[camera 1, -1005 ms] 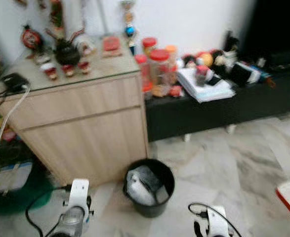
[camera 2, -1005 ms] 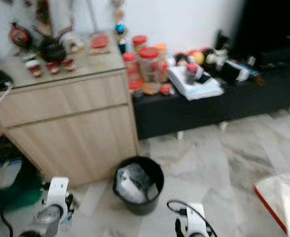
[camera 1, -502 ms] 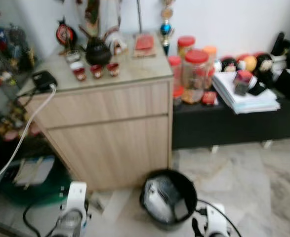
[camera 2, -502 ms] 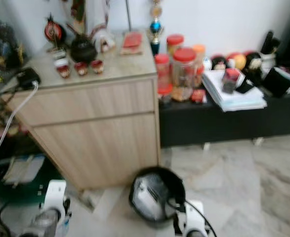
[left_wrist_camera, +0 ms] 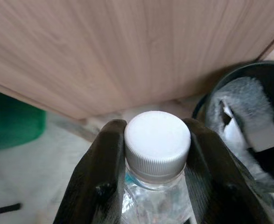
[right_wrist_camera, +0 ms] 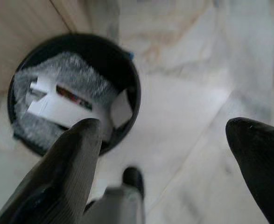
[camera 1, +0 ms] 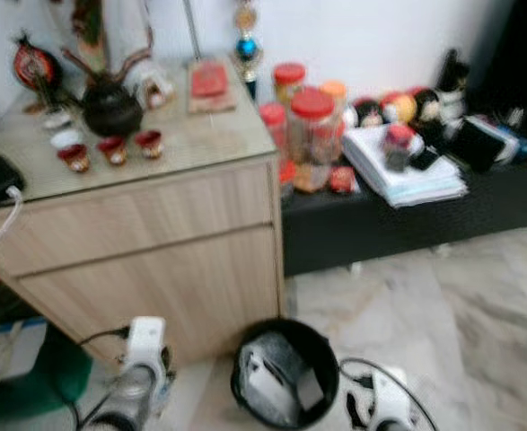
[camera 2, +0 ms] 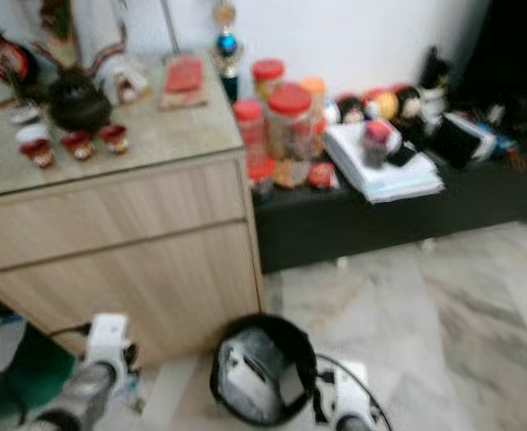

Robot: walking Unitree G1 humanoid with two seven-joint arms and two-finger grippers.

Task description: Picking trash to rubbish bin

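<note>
Gripping a clear bottle (left_wrist_camera: 156, 196), left pincer (left_wrist_camera: 158, 186), right pincer (right_wrist_camera: 167, 154) spread, black bin (camera 1: 284, 371), marble floor (camera 1: 443, 314), wooden cabinet (camera 1: 146, 242).

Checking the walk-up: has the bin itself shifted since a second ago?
No. The rubbish bin sits at the same cabinet corner; only the camera swung.

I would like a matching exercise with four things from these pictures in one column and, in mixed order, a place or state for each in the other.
Things:
1. bottle
2. bin
3. teapot
4. right gripper

Places or states:
A. on the wooden cabinet
B. open, holding nothing
C. between the left gripper fingers
D. on the floor, paper inside

Pairs: 1-C, 2-D, 3-A, 4-B
</note>
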